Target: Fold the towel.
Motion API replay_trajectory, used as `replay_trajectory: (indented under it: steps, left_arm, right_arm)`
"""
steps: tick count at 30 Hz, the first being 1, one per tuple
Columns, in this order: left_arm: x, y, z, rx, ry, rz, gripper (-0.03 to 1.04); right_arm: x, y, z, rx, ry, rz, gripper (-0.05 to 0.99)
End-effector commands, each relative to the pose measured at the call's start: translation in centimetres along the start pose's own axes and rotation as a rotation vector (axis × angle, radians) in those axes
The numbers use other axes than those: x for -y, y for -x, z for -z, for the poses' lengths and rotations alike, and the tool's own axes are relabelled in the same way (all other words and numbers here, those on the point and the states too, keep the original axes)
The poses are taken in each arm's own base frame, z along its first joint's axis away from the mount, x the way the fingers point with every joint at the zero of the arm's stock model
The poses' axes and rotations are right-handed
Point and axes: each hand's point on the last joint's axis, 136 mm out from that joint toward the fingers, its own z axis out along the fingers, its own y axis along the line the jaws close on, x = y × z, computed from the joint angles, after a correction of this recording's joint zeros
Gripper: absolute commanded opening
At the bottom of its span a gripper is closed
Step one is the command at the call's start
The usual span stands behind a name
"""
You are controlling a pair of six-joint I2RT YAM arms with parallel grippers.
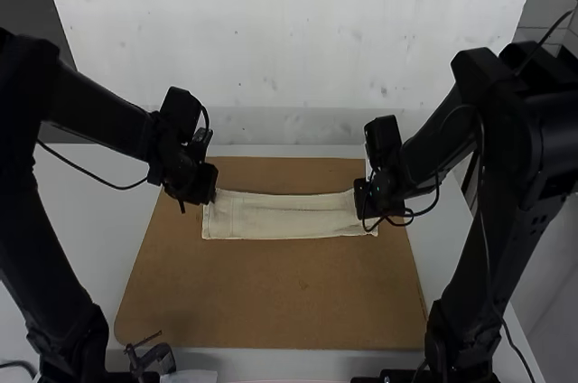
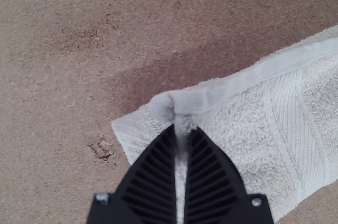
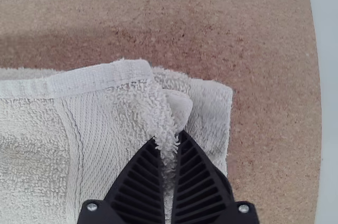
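Across the brown board lies the cream towel, folded into a wide strip. My left gripper is at its left end and my right gripper at its right end. In the left wrist view the left gripper is shut on a pinched corner of the towel, at its hemmed edge, with another layer lying below. In the right wrist view the right gripper is shut on the upper layer of the towel near a hemmed corner; a lower layer pokes out beside it.
The brown board extends in front of and behind the towel on the white table. A dark clamp-like object is at the near left edge. Black cables hang beside both arms.
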Motion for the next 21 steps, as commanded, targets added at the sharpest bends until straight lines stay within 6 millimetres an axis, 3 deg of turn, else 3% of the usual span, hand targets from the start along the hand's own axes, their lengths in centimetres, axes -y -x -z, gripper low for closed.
replay_trajectory:
  steps: [1, 8, 9, 12, 13, 14, 21]
  left_arm:
    - [-0.4, 1.4, 0.1, 0.027, 0.004, -0.01, 0.02]
    - [-0.1, 0.6, -0.5, 0.003, -0.01, -0.041, 0.04]
    - [-0.2, 0.6, -0.7, 0.0, -0.007, -0.041, 0.15]
    - [-0.7, 1.6, -0.4, 0.012, 0.001, -0.03, 0.81]
    - [-1.1, 2.0, -0.3, 0.022, 0.006, -0.022, 0.96]
    - [-1.5, 2.5, 0.1, 0.039, 0.012, -0.014, 1.01]
    - [-3.1, 5.5, 3.6, 0.165, 0.0, 0.041, 1.01]
  right_arm:
    - [0.9, 1.1, -0.6, 0.015, -0.034, -0.018, 0.02]
    - [0.8, 0.6, -1.3, -0.002, -0.034, -0.015, 0.02]
    - [0.8, 0.6, -1.3, -0.001, -0.035, -0.018, 0.11]
    - [1.4, 0.8, -1.3, 0.007, -0.041, -0.039, 0.72]
    - [1.7, 0.9, -1.2, 0.009, -0.046, -0.048, 0.81]
    - [2.2, 1.2, -1.0, 0.016, -0.052, -0.059, 0.85]
    - [2.7, 0.4, -0.5, -0.026, -0.048, -0.112, 0.85]
